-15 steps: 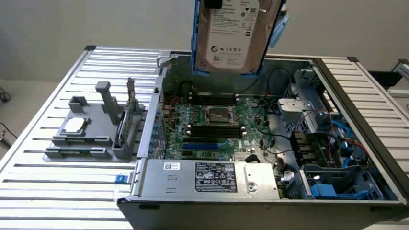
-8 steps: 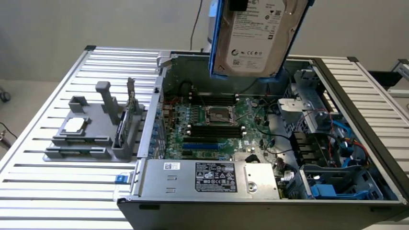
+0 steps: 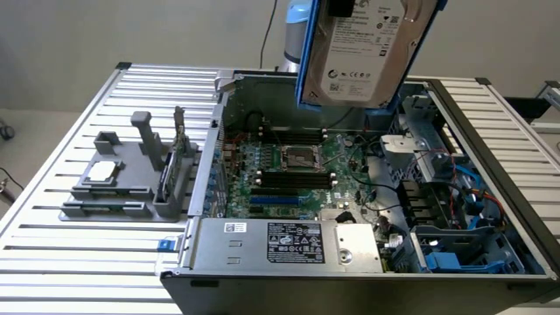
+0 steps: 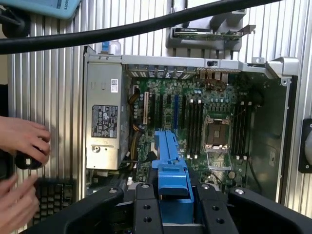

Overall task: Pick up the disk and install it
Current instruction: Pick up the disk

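The pincer is clamping the blue carrier of the disk, which is hanging label-outward, high above the open computer case. Doing this well, I judge, is calling for a firm, square grip and a path clear of the case walls and the loose cables near the drive bay. The arm is standing at the case's far side in the exterior view, its wrist looking straight down on the motherboard.

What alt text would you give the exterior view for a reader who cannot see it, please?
The disk in a blue frame hangs upright over an open computer case, its white label facing the camera. The case lies on a slatted metal table, with a grey parts holder at the exterior view's left.
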Tool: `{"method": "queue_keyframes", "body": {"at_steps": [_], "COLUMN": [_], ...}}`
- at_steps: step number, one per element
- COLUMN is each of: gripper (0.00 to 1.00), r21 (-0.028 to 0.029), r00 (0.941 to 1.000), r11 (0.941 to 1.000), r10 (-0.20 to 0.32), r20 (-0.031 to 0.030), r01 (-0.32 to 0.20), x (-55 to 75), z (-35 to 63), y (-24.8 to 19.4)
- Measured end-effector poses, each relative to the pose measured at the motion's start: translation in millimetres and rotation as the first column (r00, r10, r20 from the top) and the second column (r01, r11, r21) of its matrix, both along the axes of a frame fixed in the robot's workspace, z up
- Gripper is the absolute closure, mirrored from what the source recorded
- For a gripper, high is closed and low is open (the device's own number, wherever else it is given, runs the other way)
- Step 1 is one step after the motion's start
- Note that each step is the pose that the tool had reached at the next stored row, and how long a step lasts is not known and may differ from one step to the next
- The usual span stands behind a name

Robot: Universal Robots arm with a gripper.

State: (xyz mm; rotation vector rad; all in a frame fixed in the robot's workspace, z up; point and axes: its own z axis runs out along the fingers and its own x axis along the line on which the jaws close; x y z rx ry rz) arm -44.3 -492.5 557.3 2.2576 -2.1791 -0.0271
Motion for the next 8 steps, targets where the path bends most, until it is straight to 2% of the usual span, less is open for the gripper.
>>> {"method": "queue_keyframes", "body": {"at_steps": [8], "gripper": [0.67], "r21": [0.0106], "r00": [1.0], "r11": [0.9999], "r10": [0.0], "r20": [0.0], "r01": [0.0], "x": [0.0], "z": [0.0], "y": [-0.2]}}
